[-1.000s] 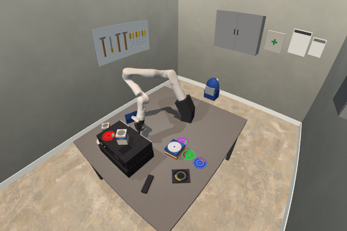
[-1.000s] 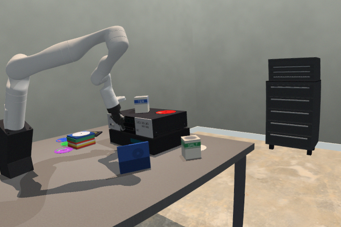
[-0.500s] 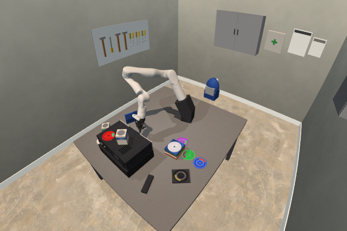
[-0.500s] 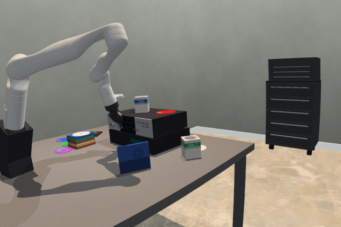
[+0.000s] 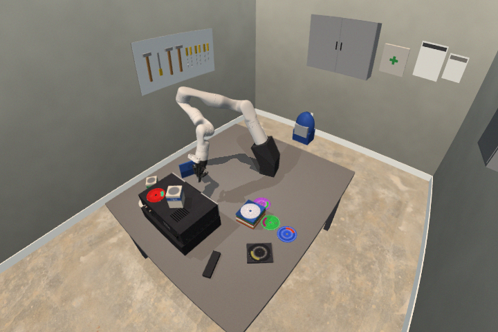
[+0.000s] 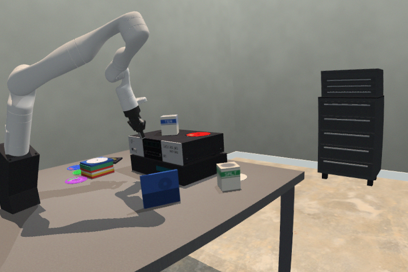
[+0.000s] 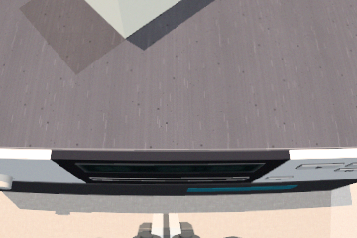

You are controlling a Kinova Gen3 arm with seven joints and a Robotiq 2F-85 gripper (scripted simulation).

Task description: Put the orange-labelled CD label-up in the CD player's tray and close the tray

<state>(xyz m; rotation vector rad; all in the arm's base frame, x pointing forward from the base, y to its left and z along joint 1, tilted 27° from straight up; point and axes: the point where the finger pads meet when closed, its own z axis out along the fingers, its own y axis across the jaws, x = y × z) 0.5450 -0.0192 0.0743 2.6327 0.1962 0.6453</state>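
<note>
The CD player [image 5: 198,203] [image 6: 201,151] [image 7: 186,109] stands level on a wider-looking black unit, its silver-and-black front toward the arm. Its tray front [image 7: 169,178] shows as a thin outlined bar below the display, flush with the front; no open tray or recess shows. My gripper [image 5: 199,179] [image 6: 143,137] [image 7: 166,218] is shut and empty, fingertips pointing down just in front of the player's front, near its top edge. I cannot make out an orange-labelled CD in any view.
A tea box [image 5: 175,197] [image 6: 169,125] and a red disc [image 5: 155,194] [image 6: 198,134] lie on the player. A blue case [image 5: 185,169] [image 6: 159,192] stands upright nearby, beyond it a salt box [image 6: 228,181]. Stacked cases [image 5: 243,218], several discs and a remote [image 5: 211,264] occupy the table.
</note>
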